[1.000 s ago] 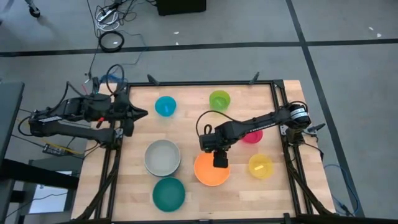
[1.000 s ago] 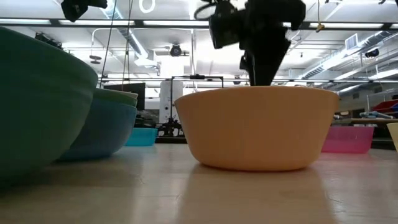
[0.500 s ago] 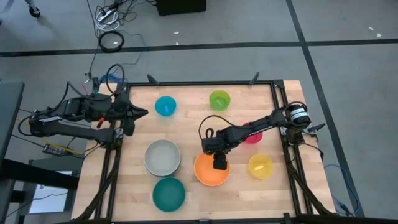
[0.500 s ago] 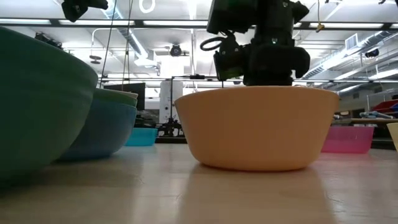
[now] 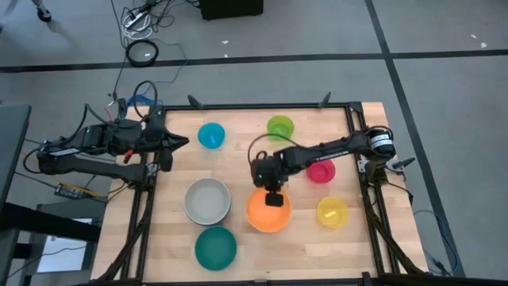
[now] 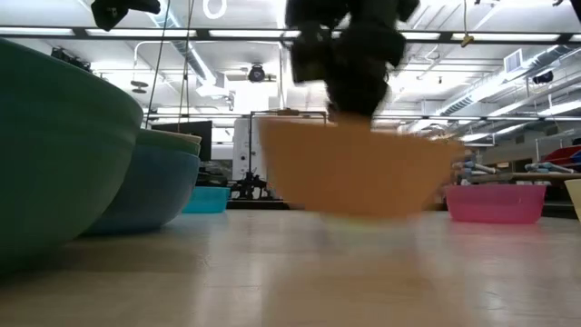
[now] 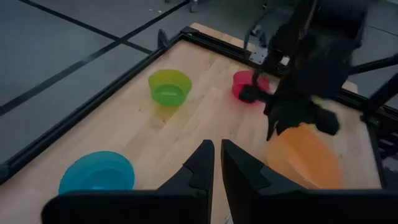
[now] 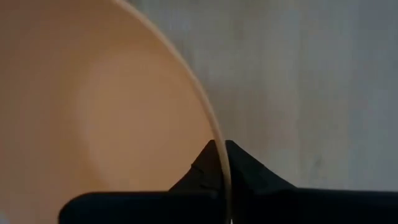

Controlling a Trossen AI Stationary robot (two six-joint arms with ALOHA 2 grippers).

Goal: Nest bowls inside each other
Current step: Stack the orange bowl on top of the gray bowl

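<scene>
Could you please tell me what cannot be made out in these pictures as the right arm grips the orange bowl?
- Orange bowl, low view: motion-blurred, so whether it touches the table is unclear.
- Right end effector, right wrist view: shut on the bowl's rim; the rest of the bowl is cut off by the edges.
- Grey-white bowl, high view: what sits under it is hidden.
- Yellow bowl, low view: cut off at the edge.

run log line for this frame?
right gripper: shut on orange bowl rim, raised off table | left gripper: idle, table's left edge

Six bowls [image 5: 211,136] ring the middle bowl [image 5: 268,214] on the table [image 5: 238,159].
</scene>
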